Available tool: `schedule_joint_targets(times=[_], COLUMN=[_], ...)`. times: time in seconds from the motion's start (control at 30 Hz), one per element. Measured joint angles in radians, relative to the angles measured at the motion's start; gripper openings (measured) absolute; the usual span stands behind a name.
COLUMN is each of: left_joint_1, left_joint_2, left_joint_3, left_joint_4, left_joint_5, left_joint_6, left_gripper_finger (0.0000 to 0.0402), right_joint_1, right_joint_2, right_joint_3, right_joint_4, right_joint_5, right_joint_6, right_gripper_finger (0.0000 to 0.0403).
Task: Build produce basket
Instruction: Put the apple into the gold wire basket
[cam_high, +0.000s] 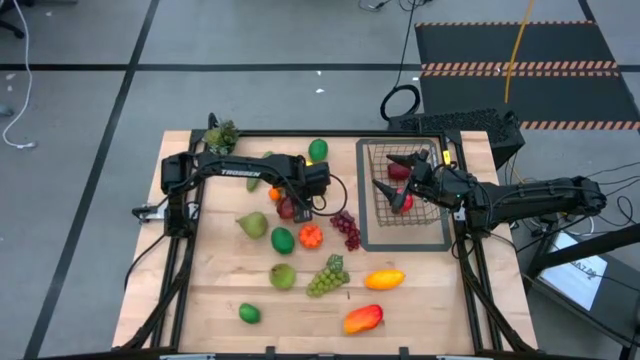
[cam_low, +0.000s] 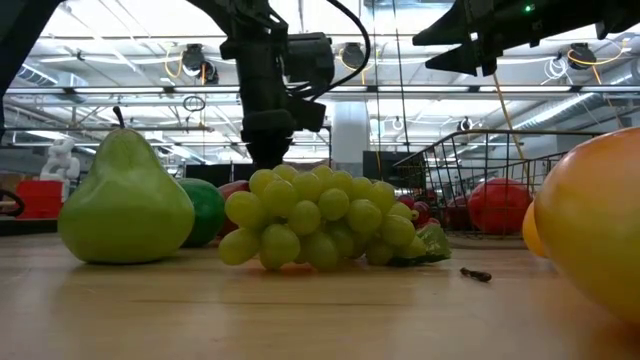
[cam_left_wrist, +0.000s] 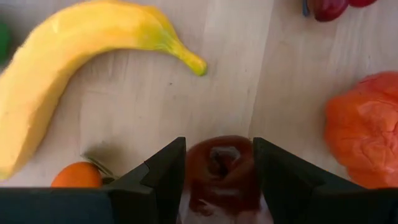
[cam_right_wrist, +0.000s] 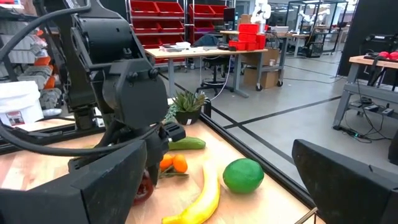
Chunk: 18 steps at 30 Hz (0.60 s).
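Note:
My left gripper (cam_high: 290, 203) points down at the middle of the table, part open over a dark red apple (cam_left_wrist: 219, 168). Around it lie a yellow banana (cam_left_wrist: 74, 62), a small orange (cam_left_wrist: 78, 177) and a crinkled orange fruit (cam_left_wrist: 367, 130). Green grapes (cam_high: 328, 277), purple grapes (cam_high: 347, 230), a pear (cam_high: 252, 224), limes and a mango (cam_high: 362, 318) rest on the wood. The wire basket (cam_high: 440, 215) stands at the right with red fruit (cam_low: 500, 205) inside. My right gripper (cam_high: 388, 175) hovers level over the basket, open, holding nothing. My left gripper has its two fingers still above the dark red apple. The fingers come from above, pointing steeply down. The apple stands with its stem dimple up, low at the tabletop.
A small potted plant (cam_high: 222, 135) stands at the far left corner, with a cucumber (cam_right_wrist: 186, 144) and a lime (cam_right_wrist: 244, 175) along the far edge. A lime (cam_high: 249, 313) and a yellow-orange fruit (cam_high: 385, 279) lie near the front. A dark tray lies under the basket.

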Motion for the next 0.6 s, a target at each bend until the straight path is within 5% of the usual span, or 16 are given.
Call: schedule_joint_targets(times=[0.6], left_joint_1=[0.031], left_joint_2=[0.005], left_joint_3=[0.0], left_joint_4=[0.004], left_joint_5=[0.082], left_joint_6=[0.016], left_gripper_finger=[0.0176], right_joint_1=[0.0], right_joint_2=[0.0], right_joint_3=[0.0], right_joint_4=[0.0], right_joint_5=[0.0], right_joint_6=[0.001], right_gripper_finger=[0.0398])
